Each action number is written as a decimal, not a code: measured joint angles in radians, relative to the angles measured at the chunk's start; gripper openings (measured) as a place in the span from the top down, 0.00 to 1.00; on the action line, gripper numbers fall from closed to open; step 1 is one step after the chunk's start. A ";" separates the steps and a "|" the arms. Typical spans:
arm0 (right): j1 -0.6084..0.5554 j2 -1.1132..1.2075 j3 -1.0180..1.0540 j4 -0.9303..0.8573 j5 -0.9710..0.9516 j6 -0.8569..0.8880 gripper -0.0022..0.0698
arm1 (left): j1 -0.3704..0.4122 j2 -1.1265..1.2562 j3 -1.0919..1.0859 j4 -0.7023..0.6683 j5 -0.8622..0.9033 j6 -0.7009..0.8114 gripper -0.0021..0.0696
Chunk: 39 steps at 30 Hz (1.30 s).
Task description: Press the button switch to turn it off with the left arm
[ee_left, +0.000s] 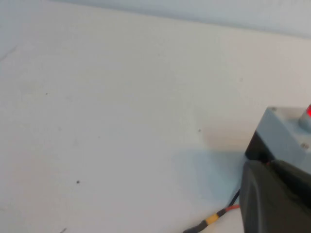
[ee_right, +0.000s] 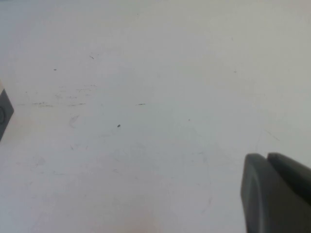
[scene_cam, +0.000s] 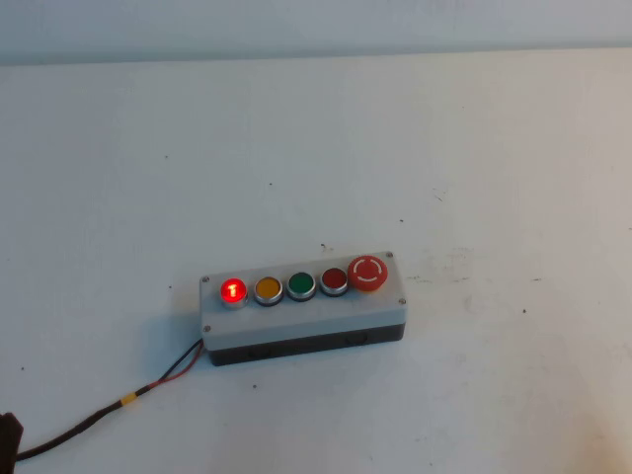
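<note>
From the high view, you risk hitting the amber button if the approach drifts: it sits just beside the button switch, which glows red at the left end of the grey box, toward the table's near edge. Left wrist view: the left gripper hangs near the box's end, the switch barely showing; I cannot tell its fingers' state. Right wrist view: the right gripper hovers over bare table, state equally unclear.
</note>
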 joint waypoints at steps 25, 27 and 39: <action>0.000 0.000 0.000 0.000 0.000 0.000 0.99 | 0.000 0.000 0.000 -0.131 -0.163 -0.101 0.98; 0.000 0.000 0.000 0.000 0.000 0.000 0.99 | 0.000 0.000 0.000 -0.133 -0.173 -0.109 0.98; 0.000 0.000 0.000 0.000 0.000 0.000 0.99 | 0.000 0.448 -0.505 -0.047 0.435 -0.104 0.98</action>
